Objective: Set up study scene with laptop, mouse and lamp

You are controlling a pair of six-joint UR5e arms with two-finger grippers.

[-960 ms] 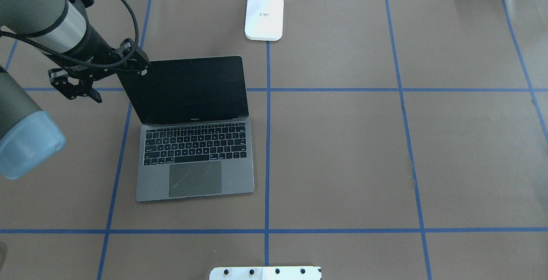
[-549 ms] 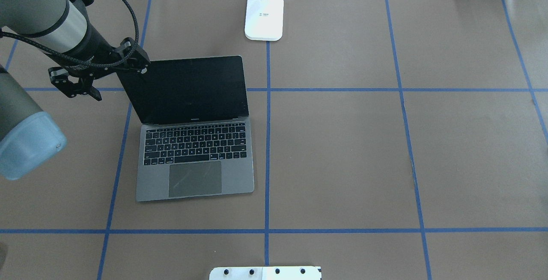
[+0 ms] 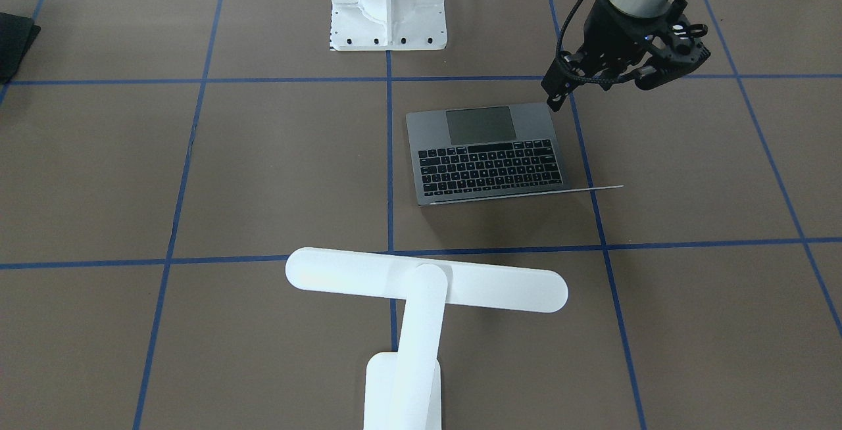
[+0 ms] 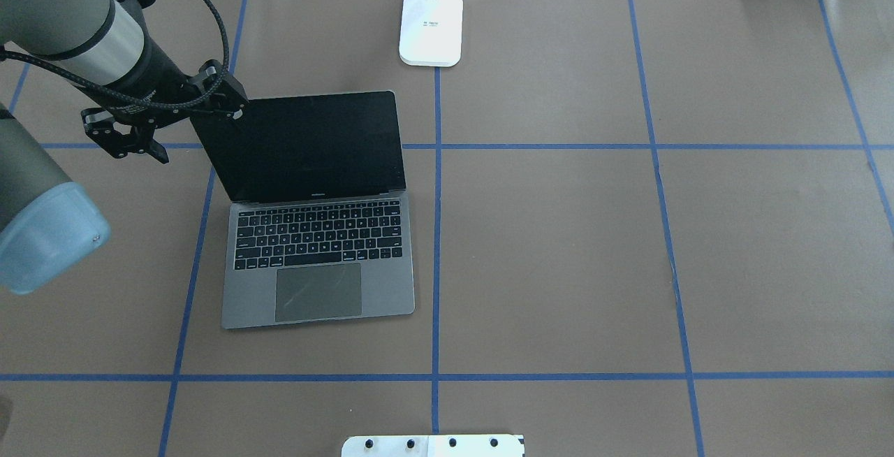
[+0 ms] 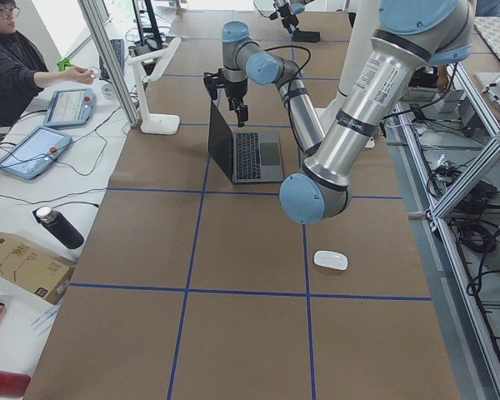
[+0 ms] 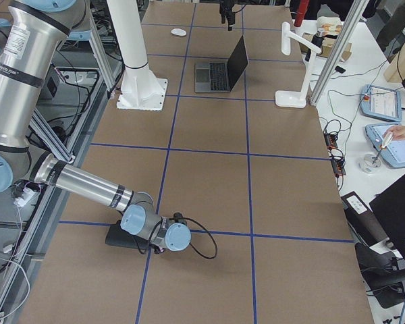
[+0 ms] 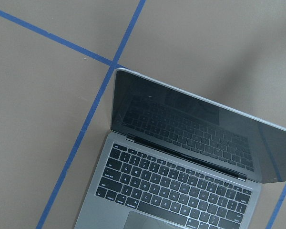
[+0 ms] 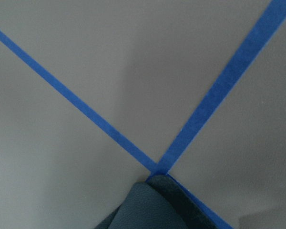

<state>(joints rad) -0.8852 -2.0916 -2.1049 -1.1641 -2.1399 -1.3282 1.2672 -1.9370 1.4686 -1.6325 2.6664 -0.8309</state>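
The laptop (image 4: pixel 318 261) lies open on the brown table, its dark screen (image 7: pixel 190 124) upright and its lid edge-on in the front-facing view (image 3: pixel 487 157). My left gripper (image 4: pixel 195 134) hangs open at the lid's far left corner, above the table, with nothing between its fingers (image 3: pixel 625 71) (image 5: pixel 233 104). The white lamp (image 3: pixel 427 282) stands behind the laptop, base (image 4: pixel 431 27) at the far table edge. The white mouse (image 5: pixel 331 260) rests on the table's left end (image 6: pixel 179 32). My right gripper (image 6: pixel 165 236) sits low at the right end; it is open.
A flat black pad (image 6: pixel 125 237) lies by the right gripper, its corner in the right wrist view (image 8: pixel 152 205). The white flanged pedestal (image 3: pixel 388 2) stands at the robot's side. A person (image 5: pixel 17 58) and tablets sit beyond the far edge.
My left gripper has stayed in place, still open. The laptop and the lamp have not moved.
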